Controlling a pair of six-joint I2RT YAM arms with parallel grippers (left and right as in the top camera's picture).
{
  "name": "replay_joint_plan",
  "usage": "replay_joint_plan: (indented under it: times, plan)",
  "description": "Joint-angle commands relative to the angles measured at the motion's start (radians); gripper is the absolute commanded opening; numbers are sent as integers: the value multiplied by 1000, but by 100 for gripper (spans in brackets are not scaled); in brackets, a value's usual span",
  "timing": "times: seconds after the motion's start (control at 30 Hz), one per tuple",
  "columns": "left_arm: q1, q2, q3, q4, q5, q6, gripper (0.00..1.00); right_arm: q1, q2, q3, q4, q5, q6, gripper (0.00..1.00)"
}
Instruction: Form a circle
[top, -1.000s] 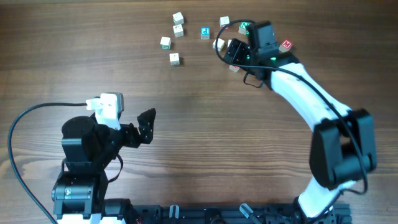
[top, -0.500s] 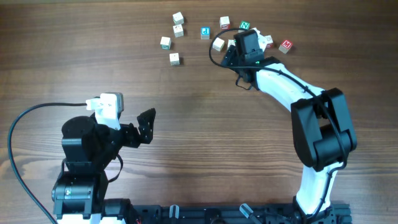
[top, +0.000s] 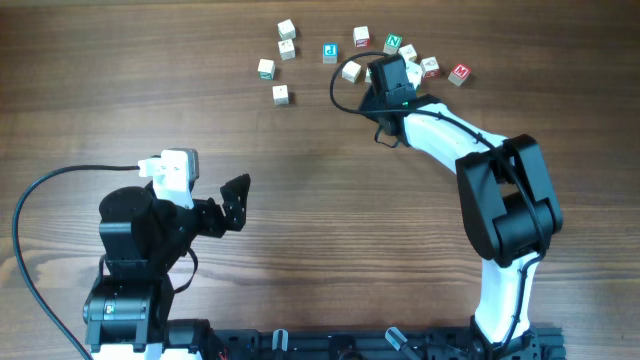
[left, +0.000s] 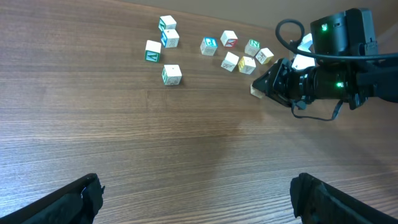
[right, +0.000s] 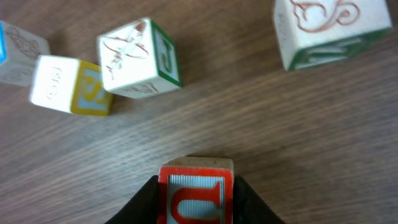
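Observation:
My right gripper (right: 196, 202) is shut on a pale wooden cube (right: 196, 193) with a red letter U, low over the table. In the left wrist view that gripper (left: 256, 88) points left with the cube (left: 254, 93) at its tip. Other letter cubes lie loose around it: a green J cube (right: 140, 56) and a yellow S cube (right: 71, 84) just ahead. No full circle of cubes shows; a tight cluster of three pale cubes (top: 418, 60), one red-printed, sits right of the gripper. My left gripper (top: 238, 195) stands open and empty, far from the cubes.
More cubes are scattered along the far side of the table, a group at the left (top: 281, 95) and single ones such as a blue-printed cube (top: 329, 52) and a red-printed cube (top: 459, 73). The right arm (top: 440, 125) and its cable loop (top: 336, 90) lie beside them.
My right gripper has come down among the cubes and closed on the red U cube. The left arm has not moved.

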Motion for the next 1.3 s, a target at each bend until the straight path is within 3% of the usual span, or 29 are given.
replay_joint_plan:
  times: [0.0,0.13,0.33,0.73,0.93,1.27]
  plan:
    - [-3,-1,14,3,-6,13,100,7,11,12,-2,-97,-115,21]
    - [-3,-1,14,3,-6,13,100,21,-57,13,-8,-269,-227,20]
    - [-3,-1,14,3,-6,12,100,108,-140,13,-73,-388,-224,20]
    - [-3,-1,14,3,-6,13,100,387,-132,2,-131,-338,-209,28]
    - [-3,-1,14,3,-6,13,100,401,-131,2,-130,-262,-141,38]
    - [-3,-1,14,3,-6,12,100,358,-131,2,-98,-370,-89,40]
